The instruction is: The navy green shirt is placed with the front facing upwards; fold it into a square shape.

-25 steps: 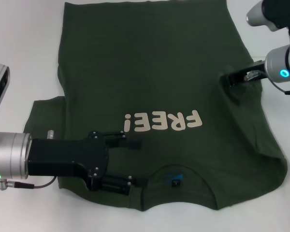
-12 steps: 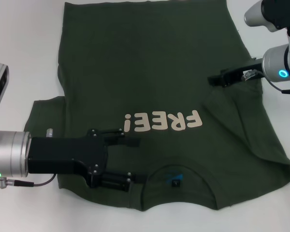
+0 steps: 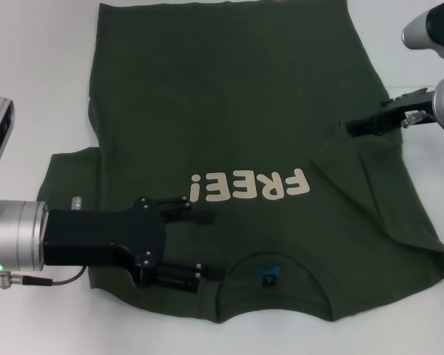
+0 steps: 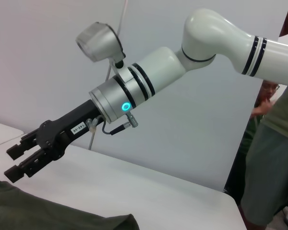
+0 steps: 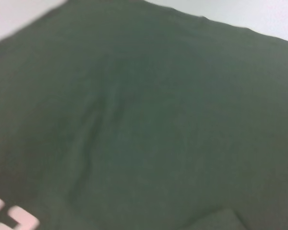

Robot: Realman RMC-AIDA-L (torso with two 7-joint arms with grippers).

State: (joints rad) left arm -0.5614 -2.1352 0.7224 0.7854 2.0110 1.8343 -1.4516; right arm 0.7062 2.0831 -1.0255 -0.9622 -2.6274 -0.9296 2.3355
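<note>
Shirt (image 3: 229, 111) flat, left gripper (image 3: 203, 248) straddling shoulder (open), right gripper (image 3: 355, 127) above sleeve

We read one clear word: "FREE!" in cream block letters on the chest of the green shirt (image 3: 229, 111), just below the middle of the head view, where it appears upside down. In the right wrist view, a bit of the same lettering shows at the lower left corner, too cut off to read. A small white label on the black gripper (image 4: 20, 163) at the left of the left wrist view carries print too small for us to make out.
</note>
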